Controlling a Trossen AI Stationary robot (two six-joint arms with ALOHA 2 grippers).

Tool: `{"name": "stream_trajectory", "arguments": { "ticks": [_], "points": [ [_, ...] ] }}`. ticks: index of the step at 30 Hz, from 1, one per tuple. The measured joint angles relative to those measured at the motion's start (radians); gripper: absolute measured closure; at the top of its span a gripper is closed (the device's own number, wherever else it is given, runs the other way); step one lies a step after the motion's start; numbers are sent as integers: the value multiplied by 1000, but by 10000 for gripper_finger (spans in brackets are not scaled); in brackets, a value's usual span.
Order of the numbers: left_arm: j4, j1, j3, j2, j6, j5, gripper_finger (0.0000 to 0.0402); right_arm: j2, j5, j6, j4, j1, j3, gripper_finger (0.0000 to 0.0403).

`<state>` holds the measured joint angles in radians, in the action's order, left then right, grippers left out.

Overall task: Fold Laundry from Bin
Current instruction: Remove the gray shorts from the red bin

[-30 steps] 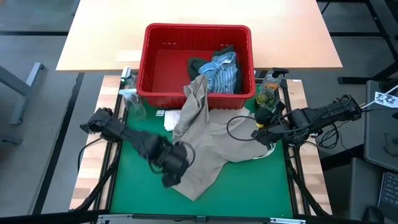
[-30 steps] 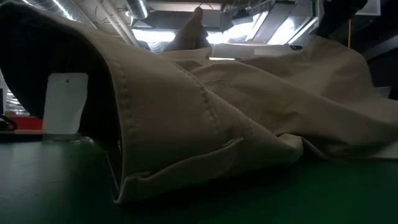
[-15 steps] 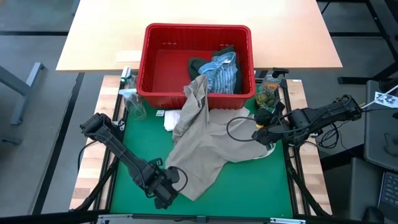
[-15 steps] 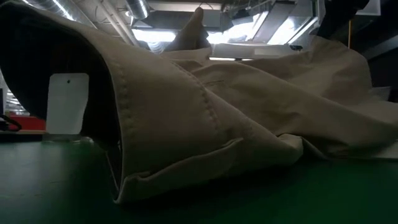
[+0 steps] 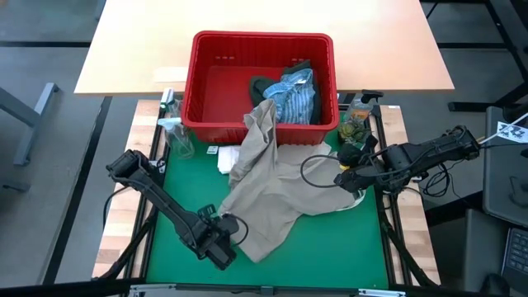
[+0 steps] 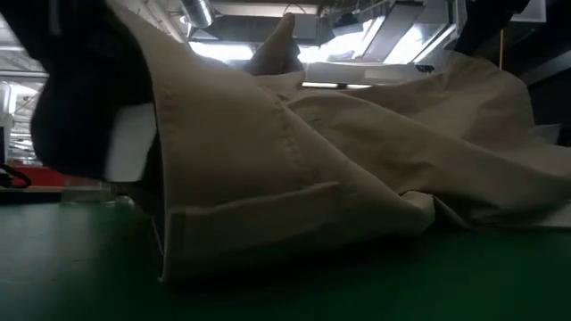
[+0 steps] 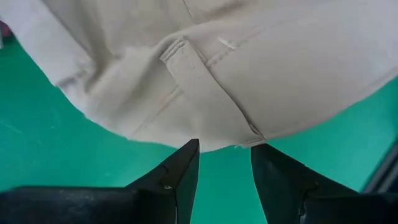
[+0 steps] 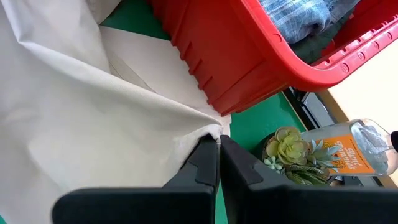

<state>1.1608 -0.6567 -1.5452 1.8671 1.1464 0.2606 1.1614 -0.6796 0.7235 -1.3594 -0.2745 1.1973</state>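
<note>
The tan garment (image 5: 272,186) hangs over the front rim of the red bin (image 5: 262,38) and spreads across the green mat. It fills the low view (image 6: 357,160). A blue-white striped shirt (image 5: 297,92) and a dark green garment (image 5: 262,84) lie in the bin. A small white cloth (image 5: 227,158) lies beside the tan garment. My left gripper (image 5: 224,247) is open at the garment's near left hem (image 7: 214,140). My right gripper (image 5: 346,177) is shut on the garment's right edge. My left gripper has its open fingertips (image 7: 188,152) right at the tan garment's near hem, coming low from the table's near left. Whether they touch the cloth I cannot tell. My right gripper pinches a corner of the tan garment's right edge (image 8: 211,129) between its two shut fingers, slanting down from the table's right. One layer or several, I cannot tell. The cloth hangs from the fingers down to the mat.
A clear spray bottle (image 5: 175,132) stands at the bin's left front corner. A potted succulent (image 8: 289,149) and an orange-labelled bottle (image 8: 348,152) stand at the bin's right front corner, close to my right gripper. Bare green mat (image 5: 338,247) shows along the near edge.
My left gripper has gone from over the garment's left part toward the table's near edge and down, and now stands at the near hem. In the low view it has come in behind the hem, which now stands a little steeper.
</note>
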Motion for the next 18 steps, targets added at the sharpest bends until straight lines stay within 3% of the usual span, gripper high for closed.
{"name": "stream_trajectory", "arguments": {
  "ticks": [5, 11, 18],
  "points": [
    [-4, 9, 0, 0, 29, 56, 291, 0, 0, -1, 0, 0, 0, 397],
    [28, 10, 0, 0, 49, 67, 387, 0, 0, -1, 0, 0, 0, 397],
    [199, 8, -1, 0, 158, 88, 400, 0, 42, -1, 7, 0, 0, 397]
  ]
}}
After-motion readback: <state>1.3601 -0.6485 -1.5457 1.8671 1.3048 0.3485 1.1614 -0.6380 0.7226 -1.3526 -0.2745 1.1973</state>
